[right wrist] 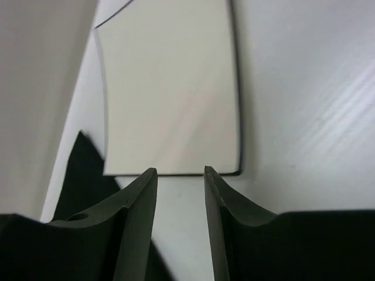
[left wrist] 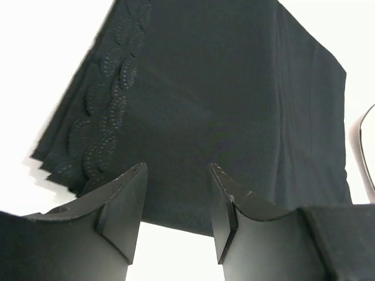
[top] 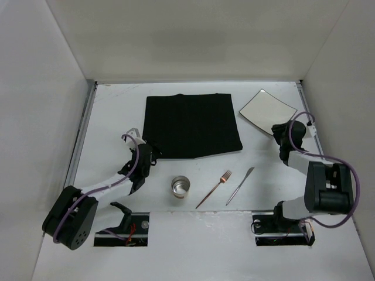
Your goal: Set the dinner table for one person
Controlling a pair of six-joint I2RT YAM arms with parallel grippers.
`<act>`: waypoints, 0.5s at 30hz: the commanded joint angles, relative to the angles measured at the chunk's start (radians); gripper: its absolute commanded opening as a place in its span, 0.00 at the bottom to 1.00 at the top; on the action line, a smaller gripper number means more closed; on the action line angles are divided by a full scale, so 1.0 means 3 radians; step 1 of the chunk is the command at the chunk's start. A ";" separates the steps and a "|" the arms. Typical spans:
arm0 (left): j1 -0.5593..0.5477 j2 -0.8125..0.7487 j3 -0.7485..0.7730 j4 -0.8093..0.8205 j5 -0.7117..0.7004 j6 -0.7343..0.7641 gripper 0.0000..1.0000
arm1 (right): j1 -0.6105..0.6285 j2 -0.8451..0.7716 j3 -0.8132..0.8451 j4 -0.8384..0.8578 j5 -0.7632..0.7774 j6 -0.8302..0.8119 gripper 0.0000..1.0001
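On the white dinner table (top: 117, 117) lies a black square cloth mat (top: 192, 125) at the back middle. A white square plate (top: 266, 110) sits to its right. A metal cup (top: 181, 188), a copper fork (top: 215, 188) and a silver knife (top: 241, 185) lie near the front. My left gripper (top: 149, 157) is open and empty at the mat's front left corner; the mat (left wrist: 222, 117) fills its wrist view beyond the gripper (left wrist: 179, 175). My right gripper (top: 280, 130) is open and empty just short of the plate's near edge (right wrist: 170, 88), fingers (right wrist: 143, 199) apart.
White walls edge the table on the left, back and right. The arm bases stand at the near edge (top: 193, 216). The cup's rim shows at the right of the left wrist view (left wrist: 366, 152).
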 commanded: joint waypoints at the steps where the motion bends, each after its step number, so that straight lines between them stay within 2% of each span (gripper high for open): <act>1: -0.0015 0.0088 0.0110 0.0475 0.0054 0.0093 0.42 | -0.0171 0.0231 -0.0094 0.0474 -0.0020 0.0328 0.44; 15: 0.0113 0.0288 -0.0023 0.0818 0.0382 -0.0034 0.42 | -0.0243 0.0747 -0.0033 0.0474 -0.0076 0.0655 0.45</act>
